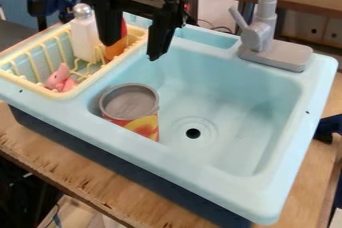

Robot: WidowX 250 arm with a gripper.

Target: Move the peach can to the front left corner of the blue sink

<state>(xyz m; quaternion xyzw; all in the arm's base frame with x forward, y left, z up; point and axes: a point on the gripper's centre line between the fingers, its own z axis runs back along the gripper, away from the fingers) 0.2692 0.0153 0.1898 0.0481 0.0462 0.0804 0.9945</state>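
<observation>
The black gripper [129,51] hangs above the boundary between a pale-blue toy sink [220,199] and its inset drying rack [72,93]; its two fingers are spread wide, with nothing pinched between them. Nearest to it in the view is an orange-and-red object [115,50], in the rack and partly hidden behind one finger; whether the two touch cannot be told. Beside this object, a white bottle with a silvery cap [84,39] stands upright in the yellow wire rack. A pink toy figure [59,78] lies toward the rack's near end.

Within the basin, at its left side near the front wall, is a can [141,123] with a round grey top and a red and yellow side, its lower part hidden by the sink's rim. To its right lies the round drain [193,133], dark at the center. A grey faucet [257,39] rises from the rear rim. The sink rests on a wooden bench [83,178].
</observation>
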